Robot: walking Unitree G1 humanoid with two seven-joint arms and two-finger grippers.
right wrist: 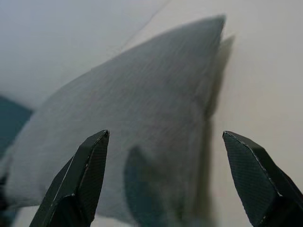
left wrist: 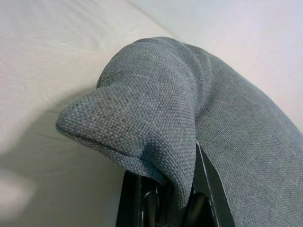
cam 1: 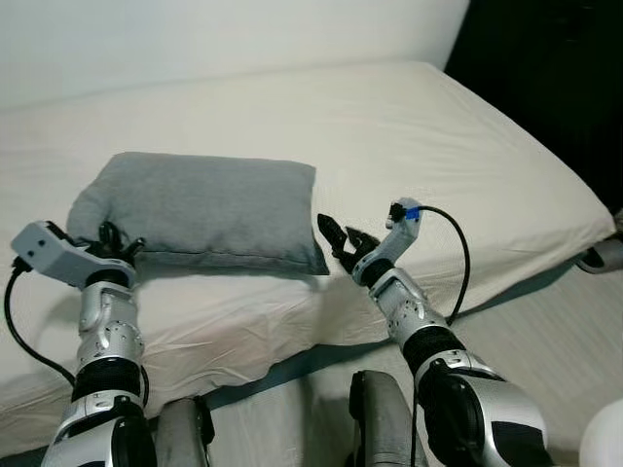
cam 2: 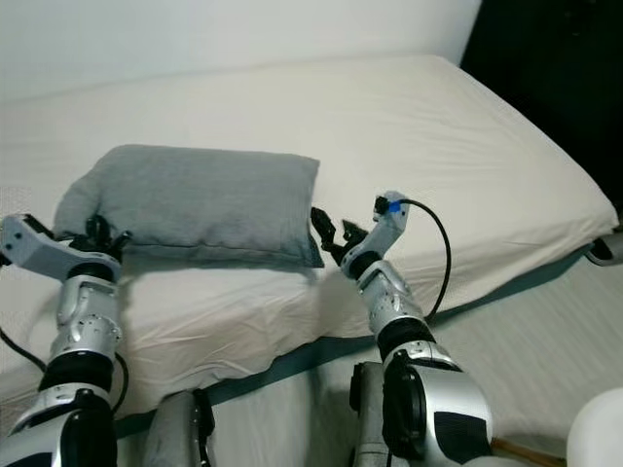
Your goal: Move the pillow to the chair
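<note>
A grey fabric pillow point(cam 1: 204, 206) lies flat on the cream bed point(cam 1: 438, 136). My left gripper point(cam 1: 115, 243) is at the pillow's near left corner, and in the left wrist view that corner point(left wrist: 142, 137) sits pinched between the black fingers. My right gripper point(cam 1: 339, 239) hovers just off the pillow's near right corner, open. In the right wrist view its two fingertips point(right wrist: 90, 161) stand wide apart with the pillow point(right wrist: 142, 132) straight ahead between them, not touching.
The bed's near edge point(cam 1: 292, 331) runs across in front of my arms, with pale floor point(cam 1: 545, 331) below at the right. A white wall point(cam 1: 195, 39) backs the bed. A dark area point(cam 1: 555, 68) lies at the far right.
</note>
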